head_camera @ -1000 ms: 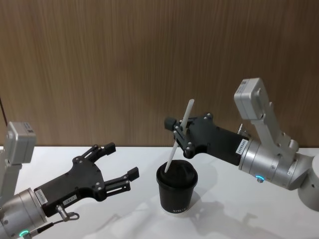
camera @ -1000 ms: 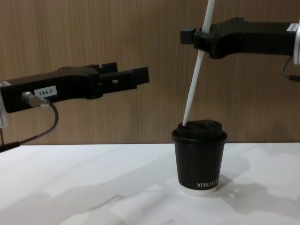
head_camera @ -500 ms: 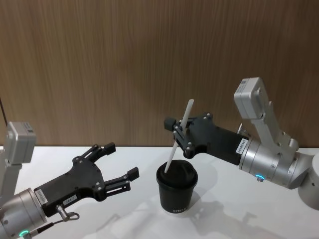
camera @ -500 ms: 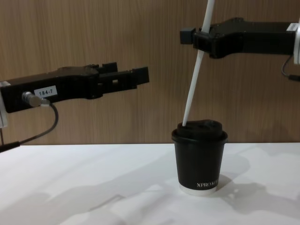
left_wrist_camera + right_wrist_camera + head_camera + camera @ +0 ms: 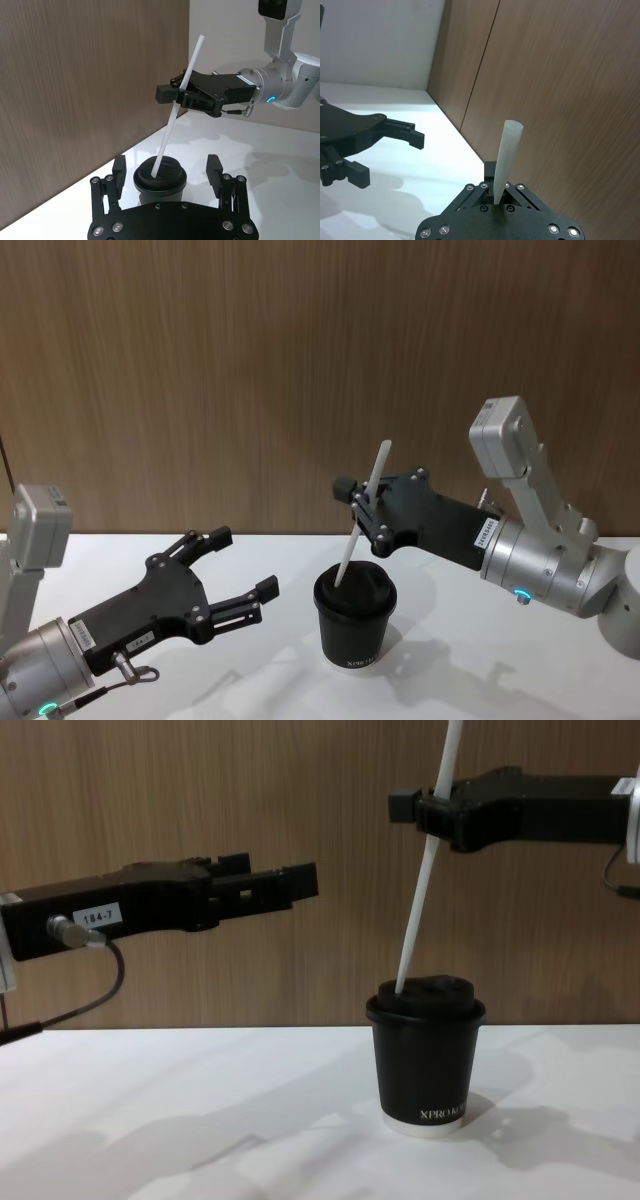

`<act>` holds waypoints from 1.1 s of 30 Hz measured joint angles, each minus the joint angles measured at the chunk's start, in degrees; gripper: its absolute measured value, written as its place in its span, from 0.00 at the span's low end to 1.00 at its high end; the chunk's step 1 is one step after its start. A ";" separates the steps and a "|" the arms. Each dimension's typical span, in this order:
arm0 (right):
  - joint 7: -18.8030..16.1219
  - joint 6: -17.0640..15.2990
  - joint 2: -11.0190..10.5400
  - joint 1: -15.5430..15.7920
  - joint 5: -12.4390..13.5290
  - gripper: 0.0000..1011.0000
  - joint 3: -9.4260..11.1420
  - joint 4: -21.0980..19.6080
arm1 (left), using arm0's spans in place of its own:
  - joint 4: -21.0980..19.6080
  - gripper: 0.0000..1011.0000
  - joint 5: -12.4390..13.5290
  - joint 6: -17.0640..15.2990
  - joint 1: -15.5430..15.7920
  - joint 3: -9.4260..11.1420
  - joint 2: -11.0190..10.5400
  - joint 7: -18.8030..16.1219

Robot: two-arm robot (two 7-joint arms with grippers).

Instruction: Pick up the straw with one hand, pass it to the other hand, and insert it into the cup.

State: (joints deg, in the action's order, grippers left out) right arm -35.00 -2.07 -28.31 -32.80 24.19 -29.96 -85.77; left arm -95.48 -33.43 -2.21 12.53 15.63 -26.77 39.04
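While the right gripper (image 5: 358, 508) clamps the thin white straw (image 5: 362, 513) at frame centre, the straw's lower end rests on the black cup's (image 5: 354, 621) domed lid, leaning. At lower left, the left gripper (image 5: 240, 565) hangs with fingers apart.

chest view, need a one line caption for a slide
Right gripper holds the tilted straw with its lower tip at the cup lid, while the open left gripper hovers apart.
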 joint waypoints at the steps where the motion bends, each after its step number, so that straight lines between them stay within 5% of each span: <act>1: -0.02 0.03 0.02 -0.04 -0.03 0.00 0.00 0.11 | 0.00 0.99 0.00 0.00 0.00 0.00 0.00 0.00; 33: -1.95 0.80 0.85 -1.73 0.55 0.04 -1.04 3.70 | 0.00 0.99 0.00 0.00 0.00 0.00 0.00 0.00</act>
State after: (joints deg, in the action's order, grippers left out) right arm -36.94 -1.27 -27.46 -34.53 24.74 -30.99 -82.07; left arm -95.48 -33.42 -2.21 12.53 15.63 -26.78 39.04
